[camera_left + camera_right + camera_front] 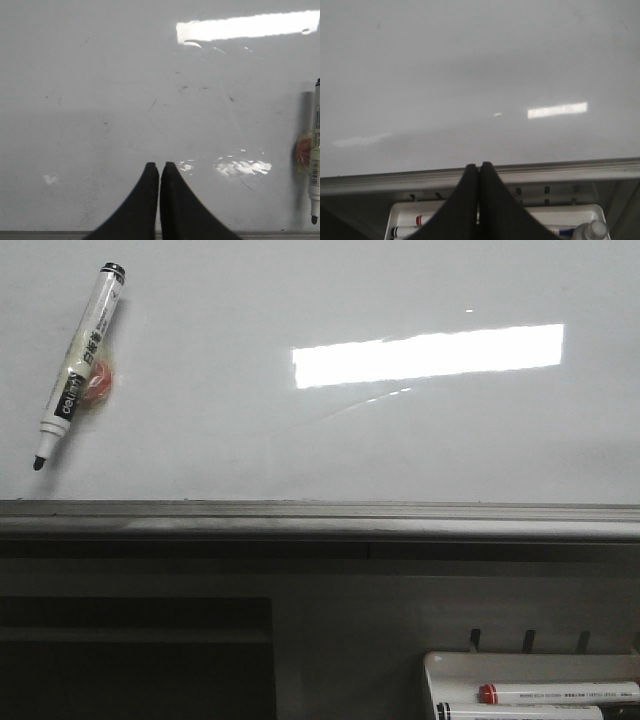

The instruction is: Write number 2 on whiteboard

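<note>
Front view is showing the whiteboard [300, 300] lying flat, with no drawn 2 visible on it. An uncapped marker [80, 360] is lying on its left part, beside an orange blob [100, 388]. Left gripper [159, 167] is hovering over the board, pressed closed on nothing; right gripper [479, 167] likewise, above the tray [570, 212] of markers.

Whiteboard [300, 300] glossy white, grey frame; marker [80, 365] white, black cap; hands [159, 167] black.
</note>
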Controlling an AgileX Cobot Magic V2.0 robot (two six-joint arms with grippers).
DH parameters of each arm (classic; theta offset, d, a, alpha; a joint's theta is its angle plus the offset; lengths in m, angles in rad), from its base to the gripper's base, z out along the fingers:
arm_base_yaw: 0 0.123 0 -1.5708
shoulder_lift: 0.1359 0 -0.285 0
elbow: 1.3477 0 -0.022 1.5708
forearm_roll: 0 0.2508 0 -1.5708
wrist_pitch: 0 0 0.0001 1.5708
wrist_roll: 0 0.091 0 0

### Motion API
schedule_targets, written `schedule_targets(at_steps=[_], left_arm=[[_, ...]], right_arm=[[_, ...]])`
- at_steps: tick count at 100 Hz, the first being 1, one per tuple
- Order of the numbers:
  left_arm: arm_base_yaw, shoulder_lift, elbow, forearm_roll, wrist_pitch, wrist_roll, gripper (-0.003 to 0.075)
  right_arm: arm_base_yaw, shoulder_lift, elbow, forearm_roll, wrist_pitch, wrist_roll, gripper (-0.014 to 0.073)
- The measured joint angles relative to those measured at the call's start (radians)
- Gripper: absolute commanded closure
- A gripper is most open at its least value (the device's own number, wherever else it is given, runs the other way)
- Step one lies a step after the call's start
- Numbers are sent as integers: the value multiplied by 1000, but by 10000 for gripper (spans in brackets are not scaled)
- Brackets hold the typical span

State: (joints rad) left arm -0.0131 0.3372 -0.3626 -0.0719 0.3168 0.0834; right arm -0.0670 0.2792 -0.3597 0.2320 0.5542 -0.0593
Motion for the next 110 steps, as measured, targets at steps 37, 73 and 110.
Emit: schedule_targets(at_steps=[37, 73, 110], left_arm=[[-68, 44, -35, -73, -62, 62, 365], [-205, 148, -4, -53, -245, 76, 279], [-559, 452, -4, 40, -372, 78, 281]], right_arm=[[0, 30, -53, 9, 112, 2, 645], [92, 30, -43, 11, 122, 2, 645], [178, 30, -20, 11, 120, 2, 645]])
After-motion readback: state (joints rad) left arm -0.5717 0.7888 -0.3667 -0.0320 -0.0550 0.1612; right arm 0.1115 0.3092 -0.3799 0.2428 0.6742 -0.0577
